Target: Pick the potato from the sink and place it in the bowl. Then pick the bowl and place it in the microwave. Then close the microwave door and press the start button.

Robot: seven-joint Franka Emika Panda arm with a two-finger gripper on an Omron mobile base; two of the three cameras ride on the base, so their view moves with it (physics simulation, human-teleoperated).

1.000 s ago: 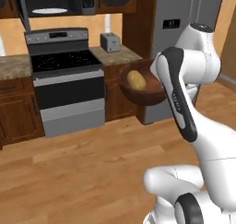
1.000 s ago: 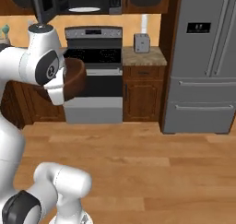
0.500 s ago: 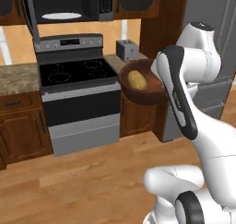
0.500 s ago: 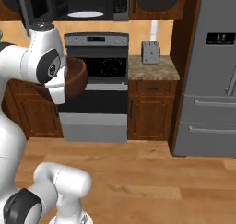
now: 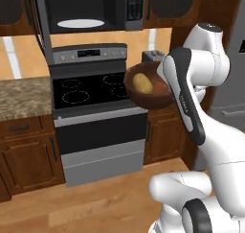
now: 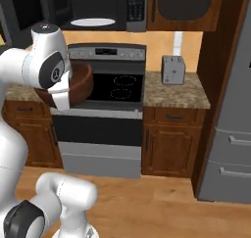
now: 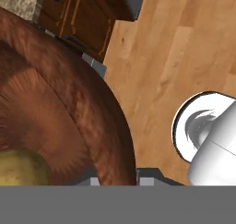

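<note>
No lettering can be read; the microwave (image 5: 91,9) keypad is only a blur.

This was a home kitchen: a steel stove (image 5: 98,122) with a black cooktop stood under an open microwave (image 5: 91,9), flanked by dark wooden cabinets (image 6: 169,144). A toaster (image 6: 172,70) sat on the speckled stone worktop (image 6: 184,96), a grey fridge (image 6: 230,134) alongside, over wood-plank floor (image 7: 184,48).

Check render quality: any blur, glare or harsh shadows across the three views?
Left base view: sharp, flat light, yellowish potato clear inside the dark reddish-brown wooden bowl. Right base view: evenly lit, no glare on the steel-trimmed microwave. Hand view: bowl wall very close, grain soft and smeared; floor planks crisp.
</note>
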